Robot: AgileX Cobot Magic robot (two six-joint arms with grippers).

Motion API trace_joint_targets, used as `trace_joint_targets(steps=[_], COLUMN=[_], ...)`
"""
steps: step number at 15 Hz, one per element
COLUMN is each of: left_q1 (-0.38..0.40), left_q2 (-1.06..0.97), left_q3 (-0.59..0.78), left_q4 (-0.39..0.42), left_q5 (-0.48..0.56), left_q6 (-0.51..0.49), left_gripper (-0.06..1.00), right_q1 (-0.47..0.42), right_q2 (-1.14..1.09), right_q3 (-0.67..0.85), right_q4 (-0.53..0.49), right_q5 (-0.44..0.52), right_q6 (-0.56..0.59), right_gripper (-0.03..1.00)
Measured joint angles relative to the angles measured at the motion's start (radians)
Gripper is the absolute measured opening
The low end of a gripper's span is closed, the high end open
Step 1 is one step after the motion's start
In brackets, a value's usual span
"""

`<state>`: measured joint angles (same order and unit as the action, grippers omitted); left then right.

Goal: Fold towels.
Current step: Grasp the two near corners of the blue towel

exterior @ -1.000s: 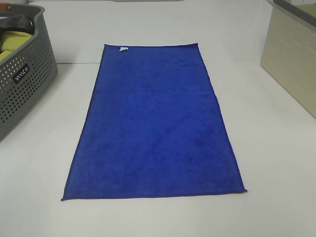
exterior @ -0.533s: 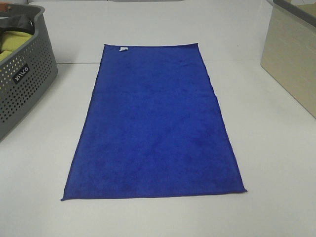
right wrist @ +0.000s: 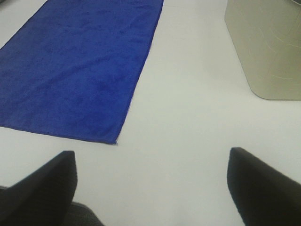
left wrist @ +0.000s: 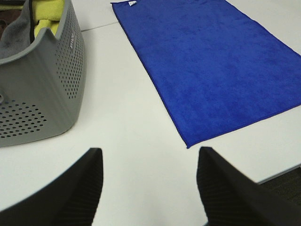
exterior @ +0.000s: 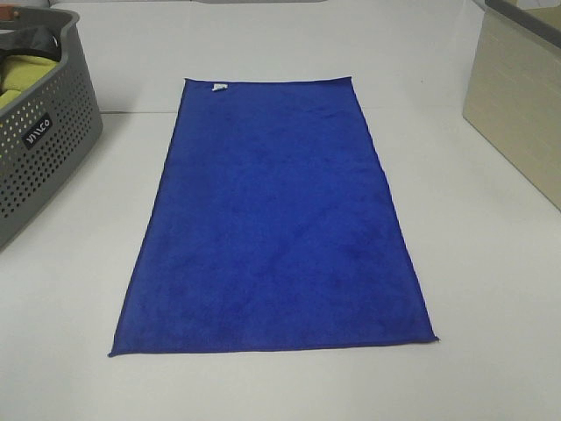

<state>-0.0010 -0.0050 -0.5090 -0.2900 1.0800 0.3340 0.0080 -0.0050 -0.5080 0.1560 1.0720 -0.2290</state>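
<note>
A royal-blue towel (exterior: pixel 273 224) lies flat and unfolded on the white table, its long side running away from me, with a small white tag (exterior: pixel 218 87) at the far left corner. It also shows in the left wrist view (left wrist: pixel 211 61) and in the right wrist view (right wrist: pixel 75 66). Neither gripper shows in the high view. My left gripper (left wrist: pixel 149 188) is open and empty above the bare table, short of the towel's near left corner. My right gripper (right wrist: pixel 153 188) is open and empty above the bare table, short of the towel's near right corner.
A grey perforated basket (exterior: pixel 39 140) stands at the left, holding a yellow-green cloth (left wrist: pixel 47 14). A beige bin (exterior: pixel 517 96) stands at the right, also in the right wrist view (right wrist: pixel 265 44). The table's front edge (left wrist: pixel 282 172) runs close to the left gripper.
</note>
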Motion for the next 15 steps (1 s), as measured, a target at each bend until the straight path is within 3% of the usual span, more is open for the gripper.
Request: trace_joint_targets(steps=[15], left_q1=[0.000], left_q2=[0.000], left_q3=[0.000], left_q4=[0.000], left_q5=[0.000], left_q6=[0.000], left_gripper=[0.57], right_q1=[0.000], right_q2=[0.000], right_q3=[0.000], right_q4=[0.000], right_q5=[0.000], right_q6=[0.000], right_gripper=[0.82])
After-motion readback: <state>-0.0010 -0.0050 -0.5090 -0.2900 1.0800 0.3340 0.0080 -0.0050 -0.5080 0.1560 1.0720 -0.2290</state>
